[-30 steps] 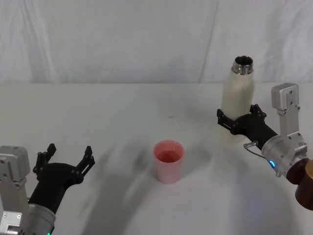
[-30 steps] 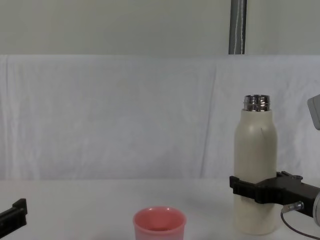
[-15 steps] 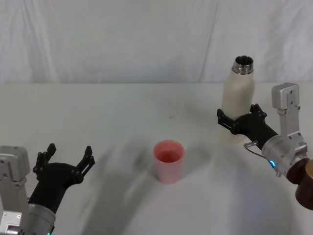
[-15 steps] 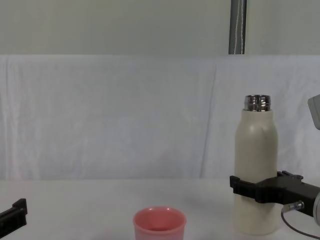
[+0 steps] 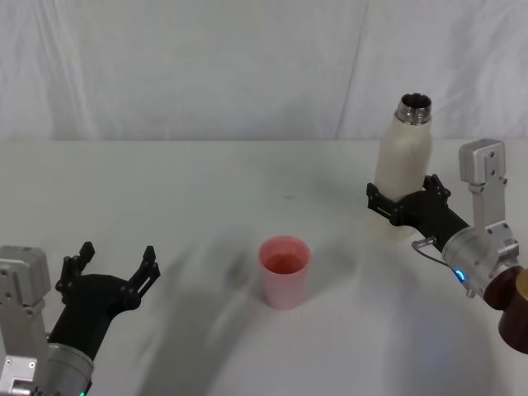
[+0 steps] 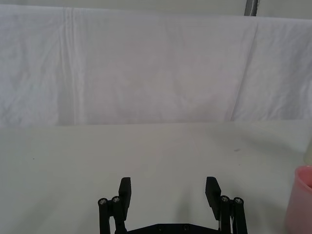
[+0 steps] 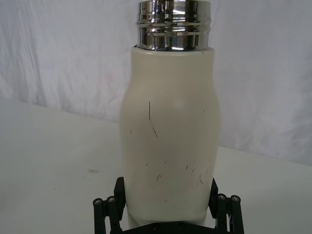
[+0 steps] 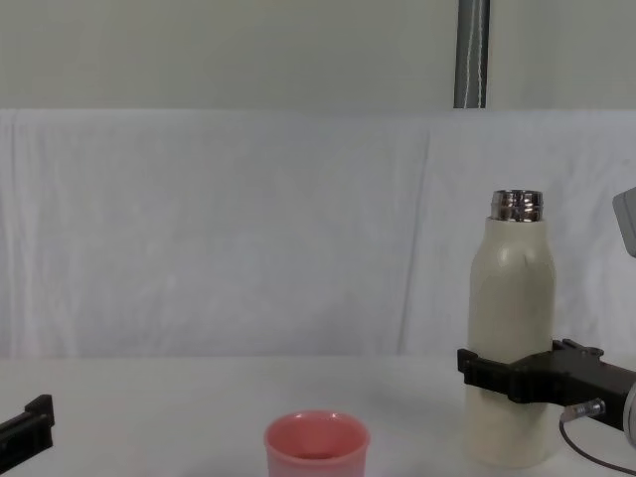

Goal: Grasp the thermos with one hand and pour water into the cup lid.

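The cream-white thermos [image 5: 403,161] stands upright at the table's right, its steel neck uncapped. My right gripper [image 5: 402,200] is around its lower body, an open black jaw on each side; the right wrist view shows the thermos [image 7: 168,122] loose between the jaws of that gripper [image 7: 165,195]. The chest view has the thermos [image 8: 510,328] between the right gripper's open jaws too. The pink cup lid [image 5: 285,271] sits mid-table, left of the thermos and apart from it, with the same cup lid [image 8: 316,447] low in the chest view. My left gripper [image 5: 114,260] rests open at the near left, holding nothing.
A brown cylindrical object [image 5: 513,313] sits at the right edge beside my right arm. A white cloth [image 5: 206,66] hangs as a backdrop behind the table [image 5: 165,190]. A metal pole [image 8: 472,55] rises behind it. The cup lid's rim [image 6: 303,200] edges into the left wrist view.
The thermos top has shifted slightly to the right between the right gripper's jaws. The gripper, the cup lid and the left arm have stayed put.
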